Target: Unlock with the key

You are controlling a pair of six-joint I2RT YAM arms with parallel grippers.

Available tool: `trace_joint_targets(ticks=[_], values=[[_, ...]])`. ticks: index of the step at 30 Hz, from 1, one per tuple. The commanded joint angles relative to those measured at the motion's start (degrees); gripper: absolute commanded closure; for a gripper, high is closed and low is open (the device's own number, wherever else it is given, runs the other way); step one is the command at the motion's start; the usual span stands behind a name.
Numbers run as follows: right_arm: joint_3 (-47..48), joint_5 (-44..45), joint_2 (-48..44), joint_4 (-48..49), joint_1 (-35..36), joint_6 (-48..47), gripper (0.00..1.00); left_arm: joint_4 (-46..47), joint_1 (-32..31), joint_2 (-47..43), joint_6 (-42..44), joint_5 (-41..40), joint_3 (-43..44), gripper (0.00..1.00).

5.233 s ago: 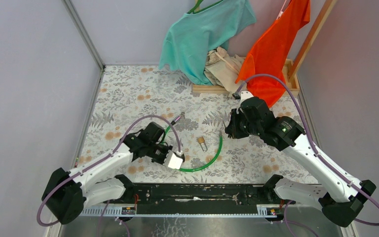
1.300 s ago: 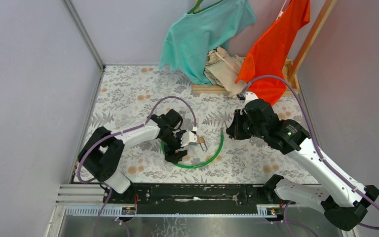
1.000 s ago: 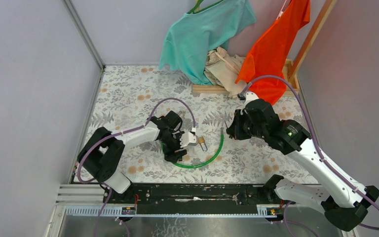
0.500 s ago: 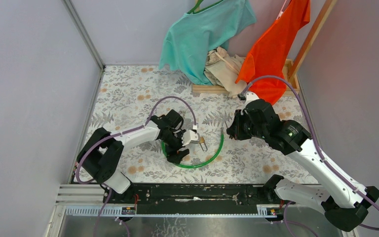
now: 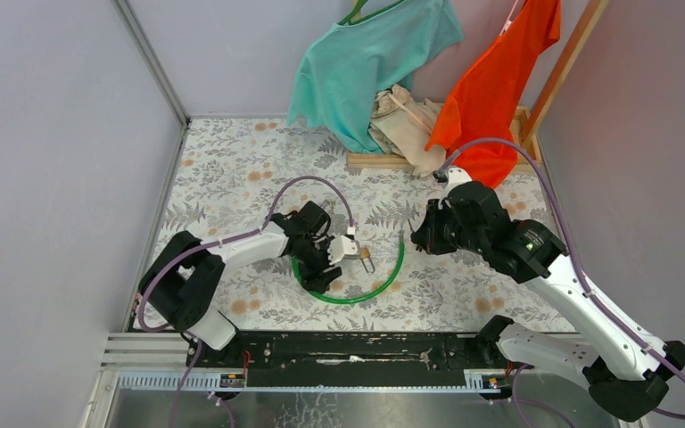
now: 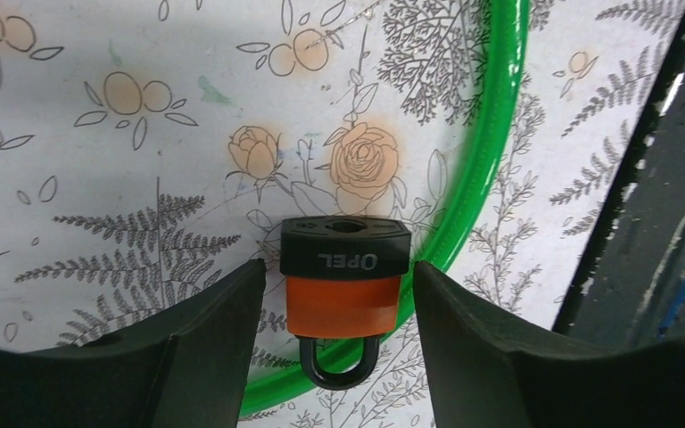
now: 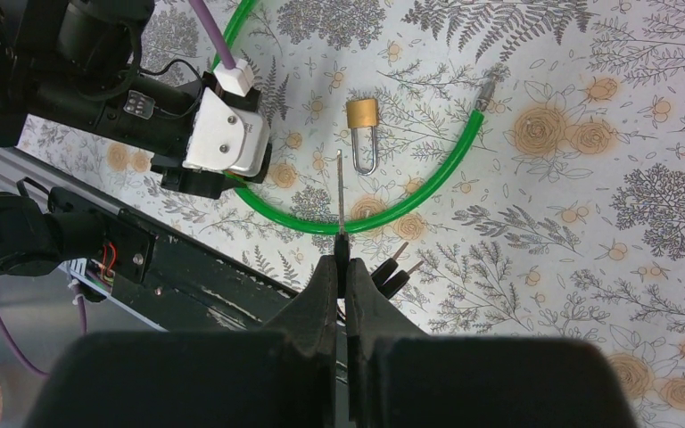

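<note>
The orange padlock (image 6: 343,303) with a black cap marked OPEL lies on the flowered table, its shackle pointing back toward my left wrist. My left gripper (image 6: 339,278) is open, one finger on each side of the padlock with a thin gap at both. From above, the padlock (image 5: 367,259) sits inside a green cable loop (image 5: 383,283), with the left gripper (image 5: 346,255) at it. My right gripper (image 7: 342,263) is shut on the key (image 7: 340,192), whose silver blade points at the padlock (image 7: 363,116). Two like keys (image 7: 397,267) hang beside the fingers. The right gripper (image 5: 417,237) hovers right of the loop.
A teal shirt (image 5: 370,62), a beige cloth (image 5: 401,116) and an orange garment (image 5: 491,89) hang over a wooden rack base (image 5: 392,162) at the back right. A black rail (image 5: 348,348) runs along the near edge. Grey walls close both sides.
My left arm came from the near left to the padlock. In the last second its jaws widened, then narrowed around the padlock. The right arm drifted slightly right with the key.
</note>
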Motion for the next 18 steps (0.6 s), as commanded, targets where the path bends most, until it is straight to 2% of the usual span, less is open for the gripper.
trace_joint_targets(ticks=[1,9,11,13,15,18], values=[[0.2,0.7,-0.5,0.6,0.3,0.9,1.00,6.1,-0.5,-1.7,2.2,-7.7,-4.6,0.33],[1.1,0.7,0.3,0.6,0.4,0.6,1.00,8.1,-3.3,-5.9,7.1,-12.4,-10.2,0.38],[1.3,0.6,0.5,0.6,0.3,0.7,1.00,8.1,-3.6,-6.0,7.7,-12.8,-9.9,0.42],[1.4,0.5,0.5,0.8,0.3,0.8,1.00,8.1,-3.7,-5.6,7.7,-12.6,-8.9,0.51],[1.4,0.6,0.6,0.9,0.3,0.9,1.00,7.8,-3.9,-5.3,7.1,-11.4,-7.3,0.65],[1.4,0.9,0.6,0.8,0.3,0.9,1.00,3.1,-3.9,-6.4,7.1,-8.1,-2.5,0.85]])
